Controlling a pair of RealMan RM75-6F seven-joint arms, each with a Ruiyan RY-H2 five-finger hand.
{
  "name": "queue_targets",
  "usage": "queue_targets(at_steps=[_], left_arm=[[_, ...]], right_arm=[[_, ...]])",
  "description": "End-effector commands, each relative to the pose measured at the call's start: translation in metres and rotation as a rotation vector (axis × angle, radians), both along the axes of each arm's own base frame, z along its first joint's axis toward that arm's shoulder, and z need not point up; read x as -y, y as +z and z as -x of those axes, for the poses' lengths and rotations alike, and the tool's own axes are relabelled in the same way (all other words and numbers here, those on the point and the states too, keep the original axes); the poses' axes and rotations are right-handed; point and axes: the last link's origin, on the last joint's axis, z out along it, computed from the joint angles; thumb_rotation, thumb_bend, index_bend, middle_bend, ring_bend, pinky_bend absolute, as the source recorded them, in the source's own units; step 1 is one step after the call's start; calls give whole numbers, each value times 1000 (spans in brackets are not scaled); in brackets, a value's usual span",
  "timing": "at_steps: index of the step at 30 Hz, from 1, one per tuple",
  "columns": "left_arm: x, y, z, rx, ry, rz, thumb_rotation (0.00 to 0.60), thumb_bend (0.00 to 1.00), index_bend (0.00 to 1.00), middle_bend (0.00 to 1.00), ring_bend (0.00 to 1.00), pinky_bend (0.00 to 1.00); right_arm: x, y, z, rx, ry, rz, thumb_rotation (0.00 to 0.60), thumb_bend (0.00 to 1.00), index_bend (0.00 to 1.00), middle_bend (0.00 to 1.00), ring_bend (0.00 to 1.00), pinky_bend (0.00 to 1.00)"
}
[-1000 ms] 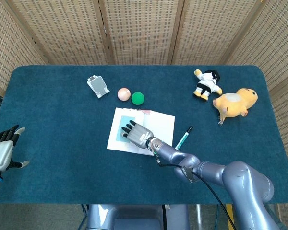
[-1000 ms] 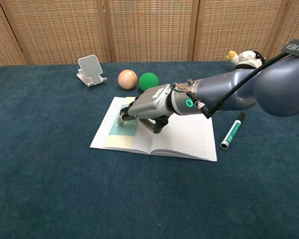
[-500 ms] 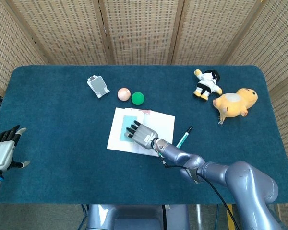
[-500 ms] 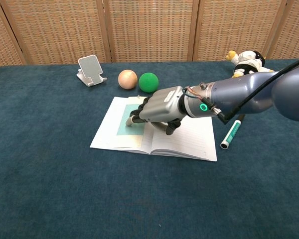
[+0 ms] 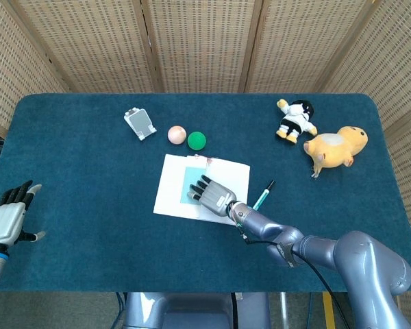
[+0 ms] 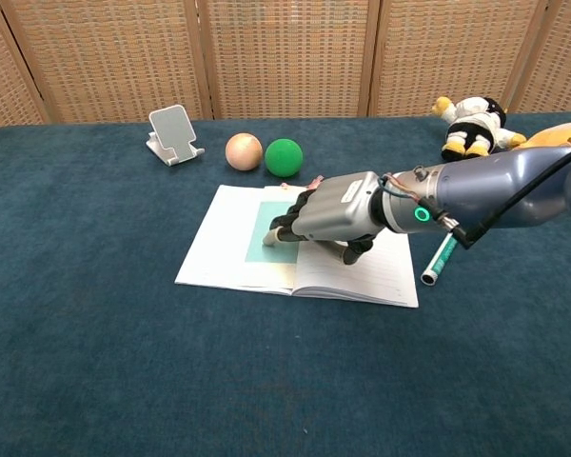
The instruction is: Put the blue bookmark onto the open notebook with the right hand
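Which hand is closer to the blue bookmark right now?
Right. The right hand rests its fingertips on the blue bookmark, which lies on the open notebook. The left hand hangs over the table's left end, far from it.

The right hand [image 6: 338,211] is lying over the middle of the open notebook [image 6: 219,249], covering part of its spine and the right edge of the blue bookmark [image 6: 266,233]. Whether its fingers [image 6: 284,231] are pressing the bookmark or just resting above it is not showing clearly in either view.

The left hand [image 5: 5,218] is sitting at the head view's left edge, its arm running out of frame. The chest view is missing it entirely.

The yellow plush toy [image 6: 569,131] is being cut off by the chest view's right edge. The pen [image 6: 440,259] is partly disappearing behind the right forearm there.
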Motion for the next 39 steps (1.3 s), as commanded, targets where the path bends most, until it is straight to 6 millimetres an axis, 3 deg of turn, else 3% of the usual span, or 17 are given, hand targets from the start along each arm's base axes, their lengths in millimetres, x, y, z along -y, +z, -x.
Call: queue_targets(at_steps=[1, 9, 25, 39], left_arm=[[0, -1, 0, -1, 0, 3, 600, 0, 0, 0, 0, 0], [0, -2, -1, -4, -2, 8, 600, 0, 0, 0, 0, 0], [0, -1, -2, -2, -6, 8, 600, 0, 0, 0, 0, 0], [0, -2, -1, -2, -4, 12, 600, 0, 0, 0, 0, 0]], right_arm=[[-1, 2, 3, 4, -10, 2, 600, 1000, 0, 0, 0, 0], [-10, 4, 12, 22, -43, 8, 600, 1000, 0, 0, 0, 0], [-23, -6, 5, 57, -65, 55, 600, 1000, 0, 0, 0, 0], [-27, -4, 10, 21, -70, 75, 600, 1000, 0, 0, 0, 0]])
